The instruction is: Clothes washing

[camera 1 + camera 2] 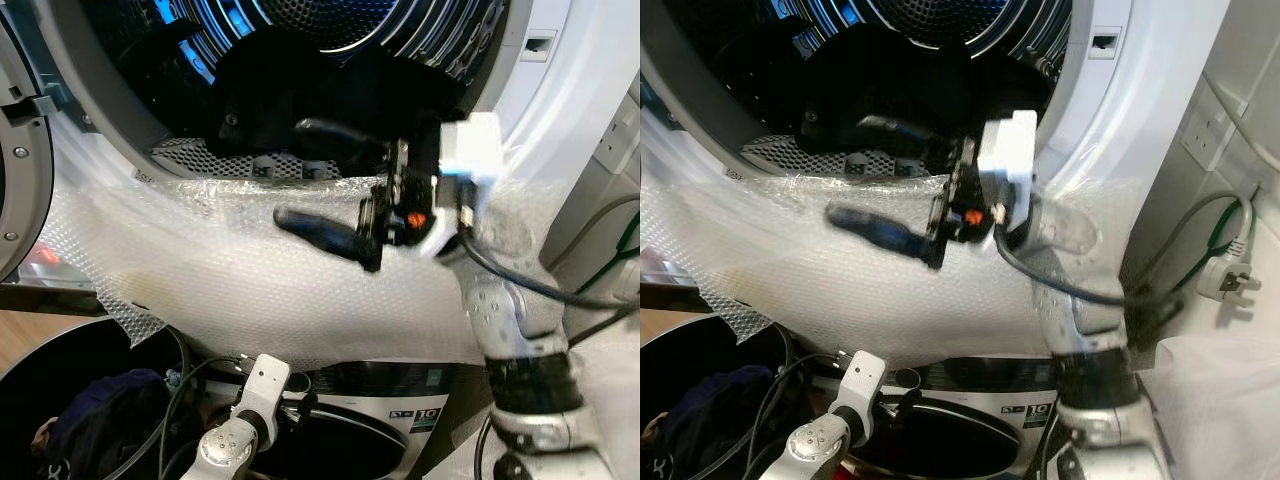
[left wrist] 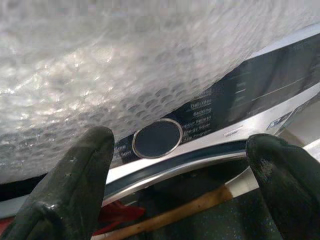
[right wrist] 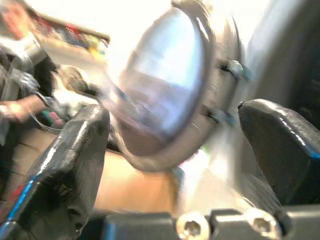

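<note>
Lowest and nearest me: my left gripper (image 1: 262, 372), idle below the bubble wrap (image 1: 250, 270), fingers (image 2: 75, 175) spread wide w/ nothing between them, facing the lower machine's control dial (image 2: 157, 138). To its left, a dark basket (image 1: 30, 385) w/ navy clothes (image 1: 100, 415) waiting.

Higher up, my right gripper (image 1: 325, 185) hovers at the upper machine's door opening, above the wrap-covered lip. Fingers (image 1: 320, 228) fully apart, holding nothing, touching nothing as far as I can tell; they face the open porthole door (image 3: 170, 85), a person blurred beyond it.

Just beyond the upper finger: black garment (image 1: 290, 90), slumped at the drum (image 1: 330, 25) mouth, partly over the perforated sill. Judging by look: soft, limp, light, prob. not slippery; will drape and snag rather than slide. Best grip imo is a bunched fold near the front edge, pinched deep so cloth doesn't slip out.
</note>
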Robot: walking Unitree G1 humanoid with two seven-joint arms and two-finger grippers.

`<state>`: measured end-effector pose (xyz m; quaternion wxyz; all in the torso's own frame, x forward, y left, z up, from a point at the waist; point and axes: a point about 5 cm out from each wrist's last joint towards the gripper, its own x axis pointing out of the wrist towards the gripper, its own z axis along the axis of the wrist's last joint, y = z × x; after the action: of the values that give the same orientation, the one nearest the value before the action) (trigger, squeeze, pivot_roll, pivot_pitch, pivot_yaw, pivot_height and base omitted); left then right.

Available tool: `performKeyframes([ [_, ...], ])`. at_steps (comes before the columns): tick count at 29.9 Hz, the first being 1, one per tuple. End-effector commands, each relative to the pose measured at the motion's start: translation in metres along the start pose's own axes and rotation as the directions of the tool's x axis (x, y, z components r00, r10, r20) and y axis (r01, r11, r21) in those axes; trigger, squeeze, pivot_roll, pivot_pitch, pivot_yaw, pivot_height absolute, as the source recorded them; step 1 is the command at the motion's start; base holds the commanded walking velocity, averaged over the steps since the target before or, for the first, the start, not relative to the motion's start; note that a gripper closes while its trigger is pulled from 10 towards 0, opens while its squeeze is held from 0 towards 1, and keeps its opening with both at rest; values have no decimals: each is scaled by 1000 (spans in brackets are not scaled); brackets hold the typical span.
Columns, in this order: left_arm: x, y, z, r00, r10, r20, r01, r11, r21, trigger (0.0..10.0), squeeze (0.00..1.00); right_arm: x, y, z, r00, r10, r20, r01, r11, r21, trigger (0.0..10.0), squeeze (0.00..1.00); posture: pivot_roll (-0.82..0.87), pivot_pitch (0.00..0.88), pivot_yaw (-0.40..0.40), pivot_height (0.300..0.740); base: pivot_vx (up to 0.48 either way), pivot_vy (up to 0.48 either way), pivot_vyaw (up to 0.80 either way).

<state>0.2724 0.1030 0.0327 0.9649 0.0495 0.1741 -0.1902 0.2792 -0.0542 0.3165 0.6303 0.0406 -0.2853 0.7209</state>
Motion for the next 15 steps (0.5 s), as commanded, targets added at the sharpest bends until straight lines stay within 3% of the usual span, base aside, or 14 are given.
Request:
performKeyframes([
  [1, 0, 2, -1, 1000, 1, -1, -1, 1000, -2, 10000, 0, 13, 11, 13, 992, 84, 93, -86, 996, 16, 10000, 0, -1, 0, 52, 740, 0, 0, 0],
  [2, 1, 2, -1, 1000, -5, -2, 5, 1000, 3, 10000, 0, 20, 24, 27, 964, 156, 216, -170, 984, 47, 10000, 0, -3, 0, 55, 740, 0, 0, 0],
  [7, 1, 2, 0, 1000, -19, -1, 19, 1000, 11, 10000, 0, 31, 49, 41, 883, 246, 399, -321, 938, 132, 10000, 0, -20, 0, 69, 740, 0, 0, 0],
  [9, -1, 2, -4, 1000, -25, -8, 25, 1000, 18, 10000, 0, 30, 63, 22, 906, 227, 357, -327, 911, 250, 10000, 0, -20, 0, 66, 740, 0, 0, 0],
  [12, -2, 3, -7, 1000, -18, -16, 18, 1000, 26, 10000, 0, 26, 68, 14, 920, 212, 328, -313, 903, 295, 10000, 0, -14, 0, 61, 740, 0, 0, 0],
  [15, -7, 6, -14, 1000, 1, -31, 0, 1000, 21, 10000, 0, 16, 75, 6, 944, 157, 290, -269, 875, 402, 10000, 0, 0, 0, 53, 740, 0, 0, 0],
])
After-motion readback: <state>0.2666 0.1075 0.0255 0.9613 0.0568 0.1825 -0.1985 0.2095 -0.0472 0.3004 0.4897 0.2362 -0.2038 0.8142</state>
